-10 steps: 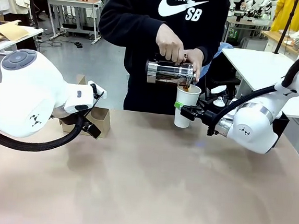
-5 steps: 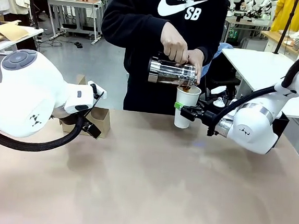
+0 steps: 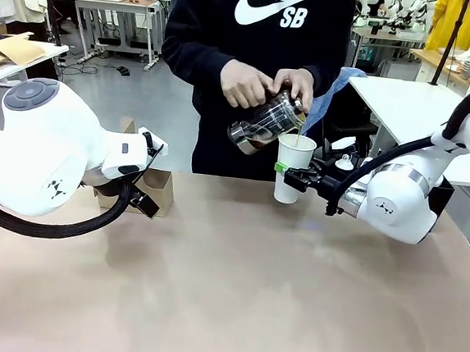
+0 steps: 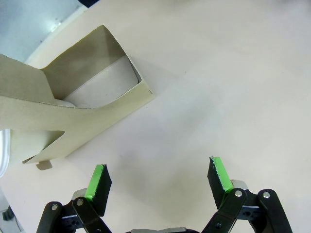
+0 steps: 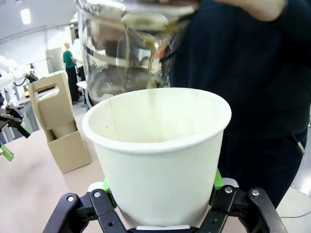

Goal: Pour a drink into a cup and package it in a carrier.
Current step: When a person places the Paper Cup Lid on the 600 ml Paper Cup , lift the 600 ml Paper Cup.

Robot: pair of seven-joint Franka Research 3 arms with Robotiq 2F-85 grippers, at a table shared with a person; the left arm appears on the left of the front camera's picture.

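Observation:
My right gripper (image 3: 283,172) is shut on the white paper cup (image 3: 293,166), which stands upright without a lid at the far middle of the table; the cup (image 5: 158,153) sits between the green pads in the right wrist view. Both of the person's hands tip the clear glass pitcher (image 3: 264,123) steeply over the cup's rim, and a thin brown stream of drink (image 5: 151,68) runs from the pitcher (image 5: 129,43) into it. The brown cardboard carrier (image 3: 153,188) stands at the far left, just behind my open left gripper (image 3: 147,205). Close up, the carrier (image 4: 77,102) shows an empty slot beyond the open left gripper (image 4: 158,179).
The person (image 3: 254,54) in a black sweatshirt stands at the far edge. A white table (image 3: 405,109) with small objects is behind the right arm. The tan tabletop (image 3: 233,291) stretches toward the near edge.
The person has tilted the pitcher partly back toward upright, its base swinging down and left. The stream has thinned. Both arms and the cup have stayed put.

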